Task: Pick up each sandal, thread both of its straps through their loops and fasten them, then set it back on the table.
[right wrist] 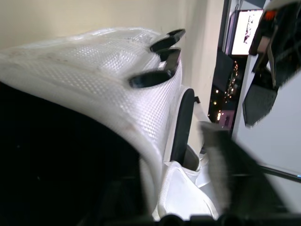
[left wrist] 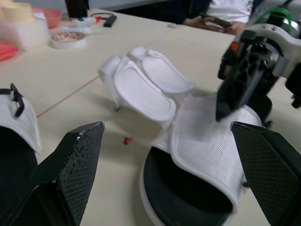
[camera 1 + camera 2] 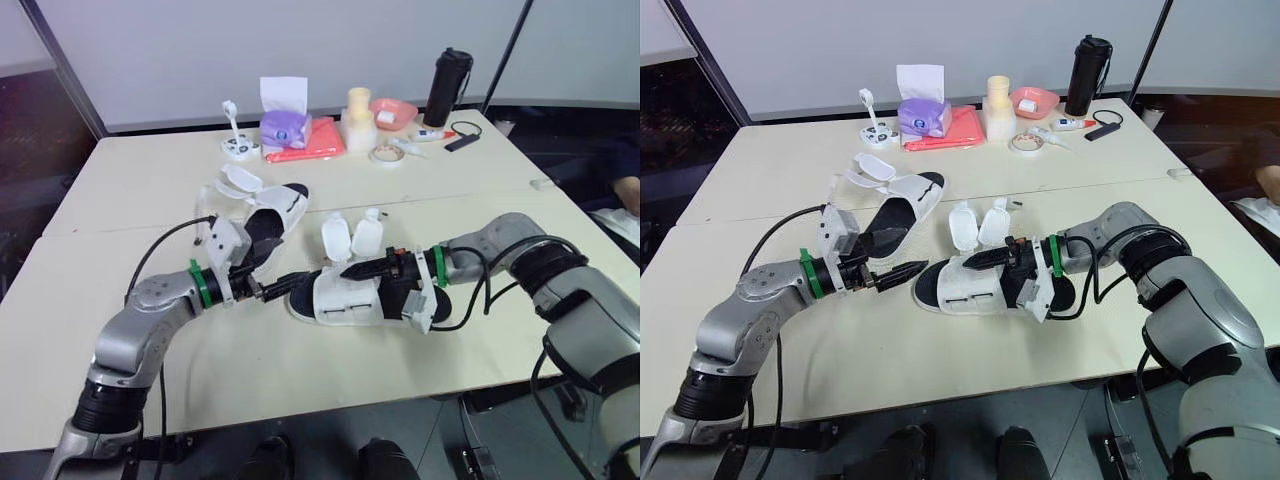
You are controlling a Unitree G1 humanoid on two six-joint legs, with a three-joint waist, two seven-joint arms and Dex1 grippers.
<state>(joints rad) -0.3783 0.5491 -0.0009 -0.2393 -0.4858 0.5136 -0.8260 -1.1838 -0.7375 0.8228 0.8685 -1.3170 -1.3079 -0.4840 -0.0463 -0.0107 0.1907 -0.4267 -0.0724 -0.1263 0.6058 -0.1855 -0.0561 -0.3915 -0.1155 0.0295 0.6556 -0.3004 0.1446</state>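
Note:
The near sandal (image 3: 345,298) lies flat mid-table, a white mesh upper on a black sole, with both its straps (image 3: 351,236) standing open on the far side. My right gripper (image 3: 352,270) reaches in from the right and is opening at the edge of that upper, close to the black loops (image 1: 160,59). My left gripper (image 3: 283,285) is open just off the sandal's toe, with nothing between its fingers (image 2: 80,160). The second sandal (image 3: 277,213) lies farther back to the left, its straps (image 3: 240,183) also open.
Along the far edge stand a purple tissue box (image 3: 285,125), a red cloth (image 3: 312,142), a cream container (image 3: 358,120), a pink bowl (image 3: 393,112), a tape roll (image 3: 386,154) and a black bottle (image 3: 447,85). A person's arm (image 3: 626,190) shows at the right.

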